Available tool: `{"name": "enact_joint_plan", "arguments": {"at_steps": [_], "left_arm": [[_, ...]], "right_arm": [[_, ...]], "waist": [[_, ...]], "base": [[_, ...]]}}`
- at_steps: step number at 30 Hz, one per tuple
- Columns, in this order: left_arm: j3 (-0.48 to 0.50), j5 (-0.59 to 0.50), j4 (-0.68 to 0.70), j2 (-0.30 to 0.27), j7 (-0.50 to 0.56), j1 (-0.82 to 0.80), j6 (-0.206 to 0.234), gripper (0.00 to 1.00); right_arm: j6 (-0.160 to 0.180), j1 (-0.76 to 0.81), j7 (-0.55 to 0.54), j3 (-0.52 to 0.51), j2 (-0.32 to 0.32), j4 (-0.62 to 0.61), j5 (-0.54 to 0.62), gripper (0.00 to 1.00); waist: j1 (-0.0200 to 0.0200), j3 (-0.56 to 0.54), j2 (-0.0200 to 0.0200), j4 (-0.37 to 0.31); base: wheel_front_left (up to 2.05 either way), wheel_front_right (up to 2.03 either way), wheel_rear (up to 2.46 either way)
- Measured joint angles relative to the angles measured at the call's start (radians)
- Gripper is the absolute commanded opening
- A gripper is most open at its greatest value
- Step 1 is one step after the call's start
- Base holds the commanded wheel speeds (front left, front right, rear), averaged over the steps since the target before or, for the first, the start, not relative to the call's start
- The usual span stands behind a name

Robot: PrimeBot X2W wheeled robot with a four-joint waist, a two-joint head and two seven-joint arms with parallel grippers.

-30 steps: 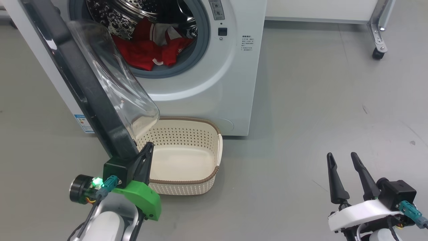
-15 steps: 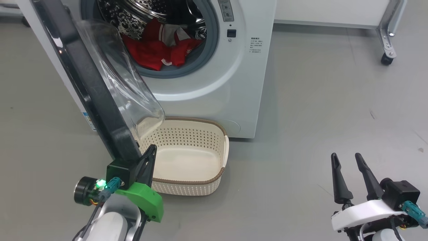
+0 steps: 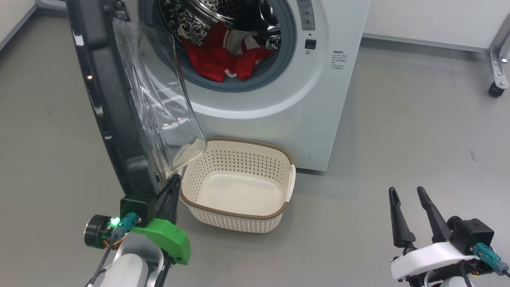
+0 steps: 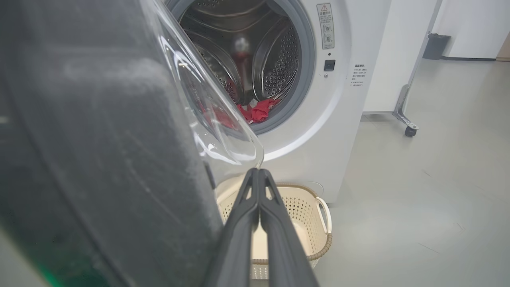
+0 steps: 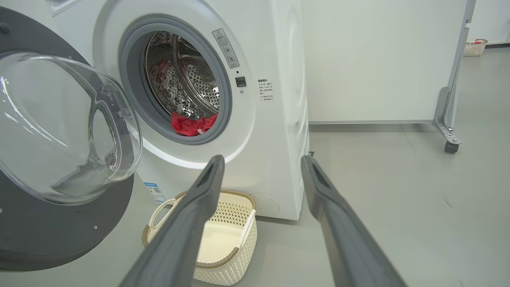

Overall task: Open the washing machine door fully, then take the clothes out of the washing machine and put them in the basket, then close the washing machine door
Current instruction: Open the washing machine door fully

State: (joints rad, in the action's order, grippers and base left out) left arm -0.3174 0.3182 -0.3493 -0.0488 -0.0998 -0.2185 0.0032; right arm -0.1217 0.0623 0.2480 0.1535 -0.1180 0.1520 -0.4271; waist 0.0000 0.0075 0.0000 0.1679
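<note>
red clothes [image 3: 223,59] w/ white trim are seen heaped low in the perforated steel drum [image 3: 187,20] of the washing machine [image 3: 279,115]. washing machine door [image 3: 111,119] is swung out at left, nearly edge-on in head view, its clear glass bowl [image 3: 159,99] bulging toward the opening. cream basket [image 3: 239,221] is set on the grey floor [image 3: 398,131] just in front of the machine. left gripper [image 4: 255,175]: fingers pressed together, nothing btwn them, tip just beside the door's lower rim; contact can't be told. right gripper [image 3: 406,190]: fingers spread wide, holding nothing, well apart from basket.
</note>
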Motion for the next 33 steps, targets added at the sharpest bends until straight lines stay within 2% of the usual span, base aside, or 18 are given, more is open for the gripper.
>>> {"name": "enact_joint_plan", "arguments": {"at_steps": [14,33], "left_arm": [[0.039,0.018,-0.003,-0.002,-0.035,-0.005,0.01,0.0],[0.203,0.094,0.002,-0.033,-0.079,-0.027,0.064,0.0]], "right_arm": [[0.0,0.002,0.0,0.012,-0.008,-0.001,0.008,1.0],[0.0,-0.022,0.0,0.039,-0.049,-0.018,0.025,1.0]], "waist": [[0.0,0.033,0.0,0.091],[0.0,0.14,0.0,0.169]], "base": [[0.0,0.0,0.0],[0.0,0.0,0.0]]}}
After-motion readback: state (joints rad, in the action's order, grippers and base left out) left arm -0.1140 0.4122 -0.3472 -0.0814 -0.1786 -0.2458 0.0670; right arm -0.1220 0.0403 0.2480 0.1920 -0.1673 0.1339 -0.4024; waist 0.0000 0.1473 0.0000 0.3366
